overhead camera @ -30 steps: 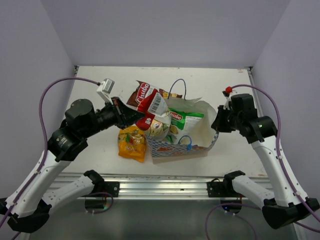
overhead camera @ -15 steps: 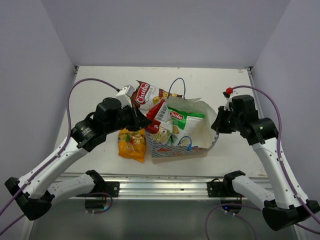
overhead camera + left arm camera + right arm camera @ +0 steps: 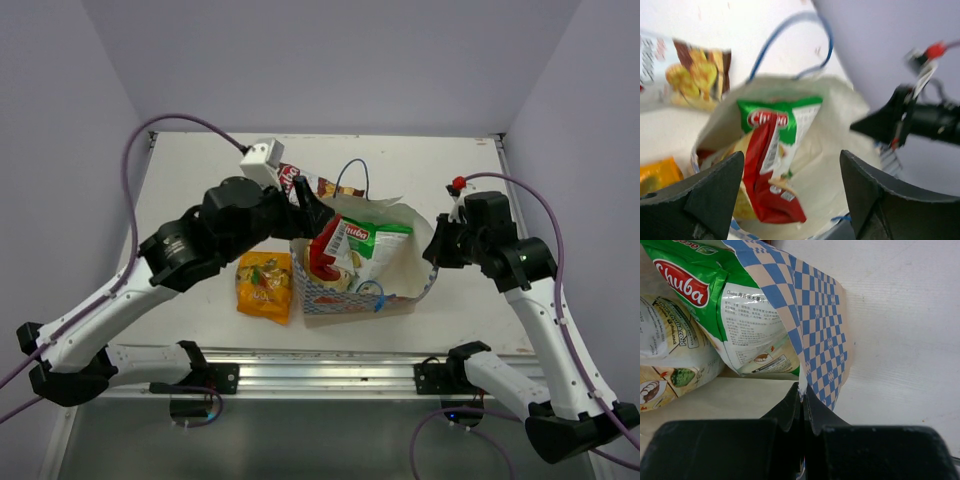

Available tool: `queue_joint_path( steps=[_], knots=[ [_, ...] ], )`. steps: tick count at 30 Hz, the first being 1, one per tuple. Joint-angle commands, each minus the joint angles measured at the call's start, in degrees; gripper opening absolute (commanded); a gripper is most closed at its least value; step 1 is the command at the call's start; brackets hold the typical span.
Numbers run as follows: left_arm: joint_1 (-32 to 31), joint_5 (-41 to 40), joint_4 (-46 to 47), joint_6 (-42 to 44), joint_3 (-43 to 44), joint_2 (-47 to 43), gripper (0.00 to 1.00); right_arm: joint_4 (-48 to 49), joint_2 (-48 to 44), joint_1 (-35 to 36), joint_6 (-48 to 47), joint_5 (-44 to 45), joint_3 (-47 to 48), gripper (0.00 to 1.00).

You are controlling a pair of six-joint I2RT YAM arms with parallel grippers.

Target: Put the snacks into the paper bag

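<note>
The orange-yellow pkt [image 3: 263, 283] lay flat on the table [image 3: 200, 180], just beside the L side of the paper bag [image 3: 412, 255], outside it; the bag sat near the table's middle w/ mouth open, white lining showing, blue check pattern on the outside [image 3: 815, 315]; one thin blue cord handle [image 3: 372, 290] hung at the near rim, another [image 3: 352, 175] stood up at the far rim. Inside the bag were two pkts: the red pkt [image 3: 326, 245], crumpled, barcode side visible, leaning on the L inner wall; and the green-white pkt [image 3: 372, 245] w/ red "Chuba" logo, beside and partly under it toward the far wall. The brown-white pkt [image 3: 325, 186] lay on the table behind the bag, partly hidden by the L arm.

Surface: a metal rail [image 3: 320, 375] along the near edge, then the white table top, lightly scuffed; pale lilac walls [image 3: 320, 60] on three sides.

The L gripper [image 3: 791, 155] hovered over the bag's mouth, above the red pkt; fingers wide apart, nothing between them, touching no pkt as far as the wrist cam showed. The R gripper [image 3: 801, 396] was at the bag's R rim, fingers pressed together on the paper edge, pinching it.
</note>
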Motion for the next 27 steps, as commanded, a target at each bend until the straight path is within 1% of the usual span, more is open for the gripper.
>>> queue_joint_path(
  steps=[1,2,3,4,5,6,7,9,12,14,16,20,27],
  knots=[
    [-0.15,-17.74,3.06,6.53,7.87,-0.81,0.86,-0.48,-0.65,0.19,-1.05,-0.39,-0.62,0.0],
    [-0.06,-20.32,4.28,7.84,8.22,-0.19,0.94,-0.48,-0.65,0.19,-1.05,-0.39,-0.71,0.0],
    [0.81,-21.48,5.16,11.86,8.22,0.59,0.95,-0.48,-0.65,0.27,-0.96,-0.3,-0.62,0.0],
    [2.38,-20.1,5.52,13.2,8.14,1.73,0.95,-0.48,-0.56,0.19,-1.05,-0.3,-0.71,0.0],
    [4.58,-17.21,5.09,13.82,7.88,4.88,0.96,-0.48,-0.47,0.19,-0.96,-0.3,-0.54,0.0],
    [11.47,-11.88,5.08,14.53,7.44,6.65,0.96,-0.48,-0.39,0.19,-1.14,-0.22,-0.54,0.0],
    [14.76,-10.17,5.52,15.4,6.65,8.41,0.97,-0.48,-0.3,0.19,-1.14,-0.22,-0.54,0.0],
    [20.91,-8.4,8.23,18.29,4.54,13.59,0.99,-0.56,0.14,0.19,-1.14,-0.22,-0.1,0.0],
    [26.63,-4.27,11.23,19.89,3.83,20.8,1.0,-0.65,0.32,0.19,-1.23,-0.04,0.25,0.0],
    [29.37,-3.04,13.68,20.59,3.66,25.36,1.0,-0.65,0.49,0.19,-1.14,0.13,0.43,0.0],
    [30.43,-2.77,16.31,22.18,3.13,28.79,1.0,-0.74,0.76,0.27,-1.14,0.14,0.61,0.0],
    [32.8,-0.4,20.79,24.37,1.64,33.19,1.0,-0.74,1.28,0.19,-1.23,0.4,0.78,0.0],
    [36.15,8.73,26.6,26.22,-0.82,41.11,1.0,-0.39,3.04,0.19,-1.58,-0.21,1.66,0.0]
  ],
)
